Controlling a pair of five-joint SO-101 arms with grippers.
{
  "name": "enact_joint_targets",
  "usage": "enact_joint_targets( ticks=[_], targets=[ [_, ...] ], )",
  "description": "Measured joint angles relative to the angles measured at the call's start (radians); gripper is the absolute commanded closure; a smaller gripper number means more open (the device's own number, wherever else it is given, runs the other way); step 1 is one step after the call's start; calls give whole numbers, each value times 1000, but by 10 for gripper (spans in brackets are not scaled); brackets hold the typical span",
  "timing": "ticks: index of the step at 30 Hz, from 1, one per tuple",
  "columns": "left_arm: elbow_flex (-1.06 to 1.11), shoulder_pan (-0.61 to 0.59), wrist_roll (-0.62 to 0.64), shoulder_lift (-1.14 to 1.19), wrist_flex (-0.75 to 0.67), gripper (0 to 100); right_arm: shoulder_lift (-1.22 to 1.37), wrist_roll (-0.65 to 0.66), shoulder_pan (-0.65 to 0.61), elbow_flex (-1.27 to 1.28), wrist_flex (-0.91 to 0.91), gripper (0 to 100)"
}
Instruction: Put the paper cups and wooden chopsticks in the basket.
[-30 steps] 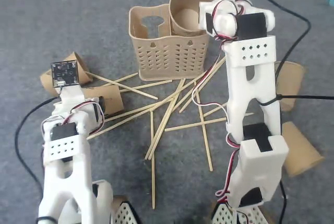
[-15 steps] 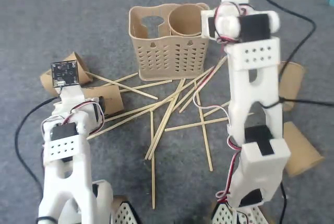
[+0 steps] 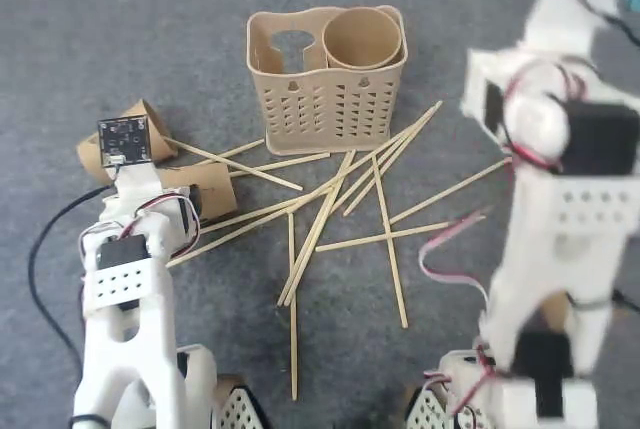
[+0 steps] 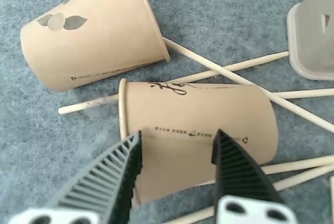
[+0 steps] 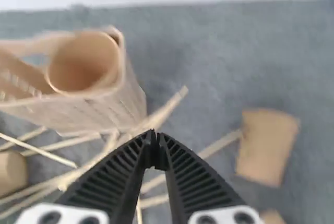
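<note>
The beige slotted basket (image 3: 325,99) stands at the upper centre of the high view on the grey carpeted surface (image 3: 120,39). One paper cup (image 3: 362,37) sits upright in its right compartment. The wooden chopsticks (image 3: 320,219) lie scattered and crossed on the carpet just below the basket, in the middle of the frame.

At the lower left, the left arm (image 3: 125,289) stands over two cups lying on their sides. In its wrist view the left gripper (image 4: 177,135) has its jaws spread wide, both over the body of a lying cup (image 4: 198,125). A second lying cup (image 4: 94,31) rests just beside that one, with chopsticks around them.

The right arm (image 3: 560,199) takes up the right side of the high view. The right gripper (image 5: 155,136) has its jaws pressed together with nothing between them. It hangs above chopsticks near the basket, and another cup (image 5: 266,145) lies apart on the carpet.
</note>
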Motion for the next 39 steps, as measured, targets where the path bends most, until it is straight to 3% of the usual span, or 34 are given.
enact_joint_targets(
  ticks=[8, 15, 21, 25, 31, 39],
  targets=[
    [0, 0, 0, 0, 0, 782, -351, 58, 193, 546, 0, 990],
    [-8, 0, 0, 0, 31, 782, -457, 135, 413, 841, 0, 974],
    [-83, 0, 0, 2, 189, 782, -471, 313, 644, 973, 0, 807],
    [-192, -3, -43, 25, 379, 782, -471, 402, 772, 1094, -17, 801],
    [-376, -158, -120, 31, 566, 782, -471, 443, 895, 1240, -144, 801],
    [-374, -311, -203, 31, 551, 782, -471, 430, 904, 1427, -377, 801]
  ],
)
